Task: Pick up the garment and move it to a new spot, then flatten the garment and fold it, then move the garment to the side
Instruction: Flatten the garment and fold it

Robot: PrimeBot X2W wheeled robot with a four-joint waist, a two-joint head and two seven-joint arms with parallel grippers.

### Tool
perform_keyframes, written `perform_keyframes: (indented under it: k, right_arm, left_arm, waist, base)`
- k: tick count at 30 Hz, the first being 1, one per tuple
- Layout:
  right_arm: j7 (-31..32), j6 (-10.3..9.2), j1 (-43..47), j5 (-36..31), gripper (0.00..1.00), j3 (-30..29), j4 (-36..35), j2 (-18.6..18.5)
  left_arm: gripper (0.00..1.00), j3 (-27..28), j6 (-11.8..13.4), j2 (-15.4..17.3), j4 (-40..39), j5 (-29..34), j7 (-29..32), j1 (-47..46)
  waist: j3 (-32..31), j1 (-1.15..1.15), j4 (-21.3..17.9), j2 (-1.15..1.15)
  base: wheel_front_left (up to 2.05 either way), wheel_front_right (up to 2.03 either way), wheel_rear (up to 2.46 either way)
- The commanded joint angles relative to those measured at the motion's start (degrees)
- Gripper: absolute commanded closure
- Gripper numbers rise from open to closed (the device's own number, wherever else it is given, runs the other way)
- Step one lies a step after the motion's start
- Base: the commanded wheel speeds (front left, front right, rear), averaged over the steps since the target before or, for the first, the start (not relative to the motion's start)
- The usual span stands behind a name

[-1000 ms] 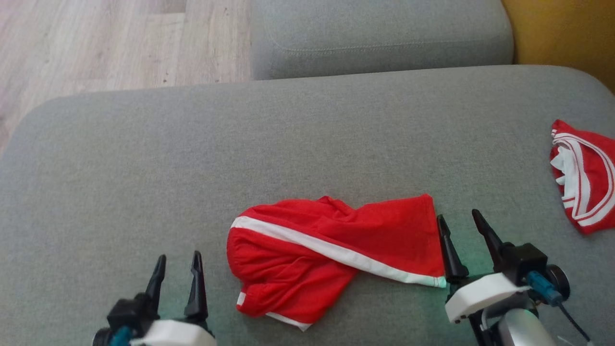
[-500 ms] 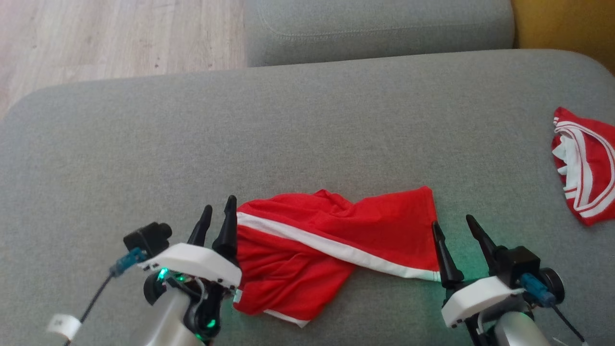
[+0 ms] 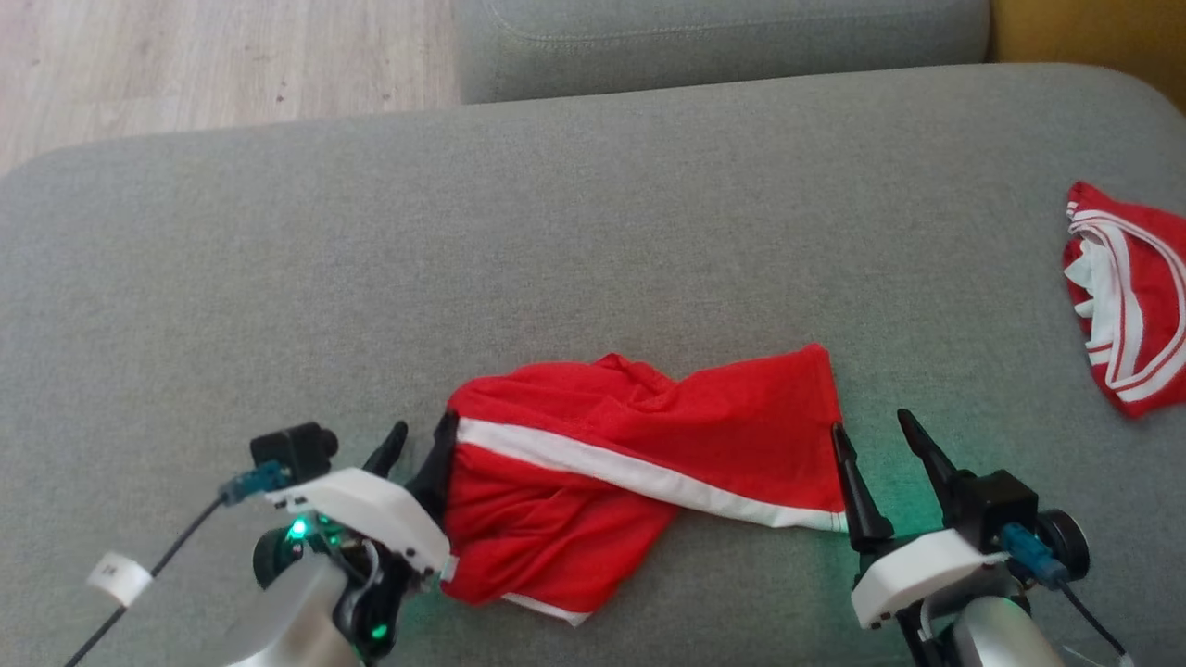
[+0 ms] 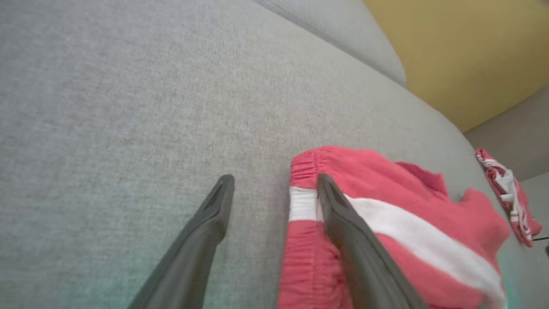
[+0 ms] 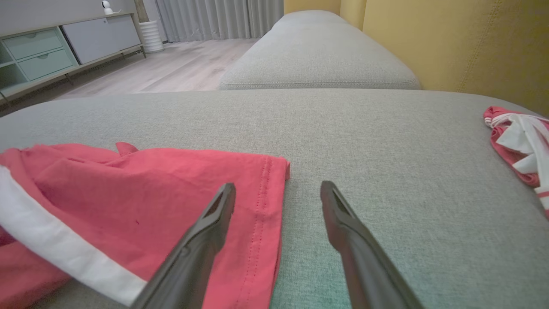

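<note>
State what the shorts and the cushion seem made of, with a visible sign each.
Shorts: thin matte knit, perhaps cotton or polyester; it creases softly and has a stitched hem. Cushion: coarse grey woven upholstery; a flecked weave shows.

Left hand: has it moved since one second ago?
Yes. The left hand has moved forward and rightward to the red shorts, which lie still; its open fingers now straddle their waistband edge.

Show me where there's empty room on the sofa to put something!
Biggest bare patch: grey cushion left of and behind the red shorts. Another lies between the shorts and the striped garment. Crowded: both ends of the shorts, by the left gripper and right gripper.
</note>
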Motion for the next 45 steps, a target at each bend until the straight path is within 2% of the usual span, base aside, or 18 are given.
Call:
perform_keyframes:
  k: [1, 8, 18, 27, 34, 40, 41, 43, 44, 45]
  right_arm:
    - [-0.37, 0.37, -2.58, -0.46, 0.0, 1.3, -1.78, -0.08]
    - [-0.37, 0.37, -2.98, -0.88, 0.0, 1.7, -2.34, -0.08]
    - [-0.37, 0.37, -2.6, -0.5, 0.0, 1.6, -2.2, -0.08]
    - [-0.37, 0.37, -2.66, -0.55, 0.0, 2.65, -1.57, -0.08]
    - [-0.37, 0.37, -2.48, -1.01, 0.0, 2.33, -1.52, -0.08]
    - [-0.37, 0.37, -2.34, -0.97, 0.0, 2.32, -1.35, -0.08]
    - [-0.37, 0.37, -2.35, -0.93, 0.0, 2.36, -1.36, -0.08]
    - [-0.37, 0.37, -2.4, -0.81, 0.0, 2.45, -1.39, -0.08]
    - [-0.37, 0.37, -2.45, -0.74, 0.0, 2.51, -1.42, -0.08]
    - [-0.37, 0.37, -2.51, -0.65, 0.0, 2.56, -1.46, -0.08]
  left_arm:
    - [0.0, -0.31, 0.09, 1.79, 0.19, 1.05, -1.3, -3.22]
    - [0.0, -7.01, 0.09, 1.4, 6.35, 6.23, -6.31, -5.1]
    - [0.0, -8.83, 0.09, -1.18, 8.65, 8.23, -12.59, -6.54]
    - [0.0, -11.3, 0.81, -2.21, 13.19, 12.6, -13.19, -7.38]
    - [0.0, -14.71, 3.38, -3.52, 16.02, 17.45, -13.29, -8.54]
    - [0.0, -15.69, 3.35, -4.96, 17.84, 18.14, -13.31, -8.17]
    - [0.15, -15.85, 3.1, -5.17, 18.12, 18.05, -13.31, -8.05]
    - [0.51, -16.27, 2.66, -5.51, 18.92, 17.83, -13.04, -7.85]
    - [0.55, -16.58, 2.47, -5.64, 19.33, 17.84, -12.76, -7.84]
    - [0.69, -16.79, 2.24, -5.76, 19.65, 17.72, -12.54, -7.84]
  waist:
    - [0.33, 0.0, -0.12, 0.0]
    - [1.03, 0.0, -0.12, 0.0]
    - [0.71, 0.0, 0.6, 0.0]
    - [0.19, 0.0, 0.12, 0.0]
    - [0.22, 0.0, -0.28, 0.0]
    - [-0.15, 0.0, -0.26, 0.0]
    - [-0.17, 0.0, -0.23, 0.0]
    - [-0.14, 0.0, -0.16, 0.0]
    - [-0.11, 0.0, -0.14, 0.0]
    - [-0.05, 0.0, -0.12, 0.0]
  base:
    - [0.0, 0.0, 0.0]
    - [0.0, 0.0, 0.0]
    - [0.0, 0.0, 0.0]
    - [0.0, 0.0, 0.0]
    - [0.0, 0.0, 0.0]
    - [0.0, 0.0, 0.0]
    - [0.0, 0.0, 0.0]
    - [0.0, 0.0, 0.0]
    - [0.0, 0.0, 0.0]
    - [0.0, 0.0, 0.0]
